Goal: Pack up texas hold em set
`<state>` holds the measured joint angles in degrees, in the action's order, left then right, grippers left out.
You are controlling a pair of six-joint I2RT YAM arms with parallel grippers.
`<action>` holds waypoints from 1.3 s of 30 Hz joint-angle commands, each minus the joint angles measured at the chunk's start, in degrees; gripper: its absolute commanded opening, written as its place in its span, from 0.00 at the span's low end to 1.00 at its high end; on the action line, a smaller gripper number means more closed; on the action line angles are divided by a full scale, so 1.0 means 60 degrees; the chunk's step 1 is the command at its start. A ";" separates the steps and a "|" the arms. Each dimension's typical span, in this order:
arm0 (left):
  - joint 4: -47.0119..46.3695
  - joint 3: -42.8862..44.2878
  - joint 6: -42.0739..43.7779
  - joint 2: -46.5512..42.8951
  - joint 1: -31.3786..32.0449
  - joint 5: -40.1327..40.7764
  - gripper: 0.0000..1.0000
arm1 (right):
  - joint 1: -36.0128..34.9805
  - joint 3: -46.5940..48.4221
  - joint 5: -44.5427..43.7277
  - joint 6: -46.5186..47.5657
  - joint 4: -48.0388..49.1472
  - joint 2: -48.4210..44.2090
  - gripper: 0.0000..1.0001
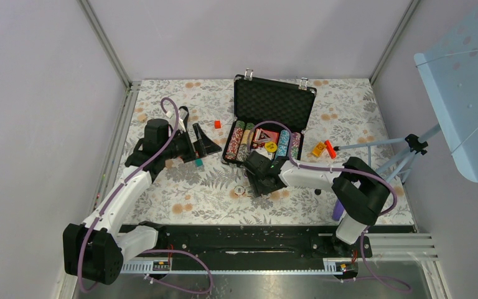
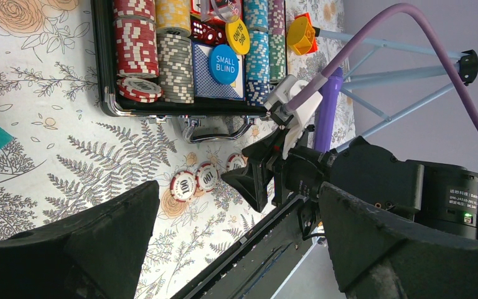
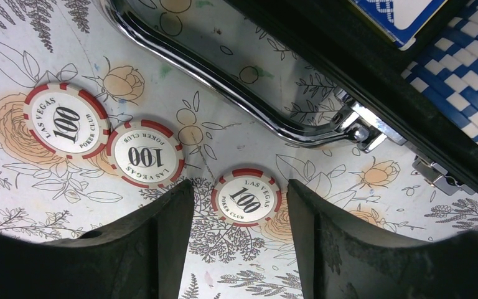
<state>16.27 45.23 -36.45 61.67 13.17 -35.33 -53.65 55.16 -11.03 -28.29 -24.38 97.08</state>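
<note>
We note the right claw (image 3: 239, 196) open astride the loose 100 chip (image 3: 246, 200) on the tabletop (image 3: 50, 37) just before the briefcase (image 3: 379, 87) handle (image 3: 224, 81); we should descend square, pinch its rim, and avoid the two neighbouring chips (image 3: 146, 154).

A floral-patterned table cover (image 1: 180, 193) is laid out. On it, a small red block (image 1: 217, 124) is seen left of centre toward the far edge. A teal block (image 1: 198, 162) is seen nearer, and an orange-yellow object (image 1: 318, 149) toward the right side. At its right edge a tripod (image 1: 416, 145) is stood, with a pale blue perforated panel (image 1: 467, 87) seen farther off that edge.

Red-and-white striped chips (image 3: 246, 199) lie on the floral-patterned table (image 3: 18, 37).
</note>
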 commanded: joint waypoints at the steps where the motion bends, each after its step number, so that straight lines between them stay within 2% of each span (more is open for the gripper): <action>1: -0.0336 -0.0031 0.0069 -0.0096 0.0031 -0.0012 0.98 | -0.0228 -0.0644 0.0561 -0.0405 -0.1109 0.0569 0.64; 20: -0.0353 -0.0021 0.0069 -0.0050 0.0032 -0.0033 0.98 | -0.0491 -0.0844 0.0542 -0.0594 -0.1319 0.0379 0.61; 27: -0.0357 -0.0067 0.0069 -0.0083 0.0029 -0.0002 0.98 | -0.0495 -0.0765 0.0318 -0.0511 -0.1231 0.0583 0.52; 39: -0.0363 -0.0097 0.0054 -0.0032 0.0032 0.0025 0.98 | -0.0492 -0.0478 0.0000 -0.0159 -0.0980 0.0674 0.44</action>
<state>16.25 45.21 -36.45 61.67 13.17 -35.33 -55.72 55.05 -12.40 -29.91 -26.68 96.90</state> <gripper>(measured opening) 0.984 0.480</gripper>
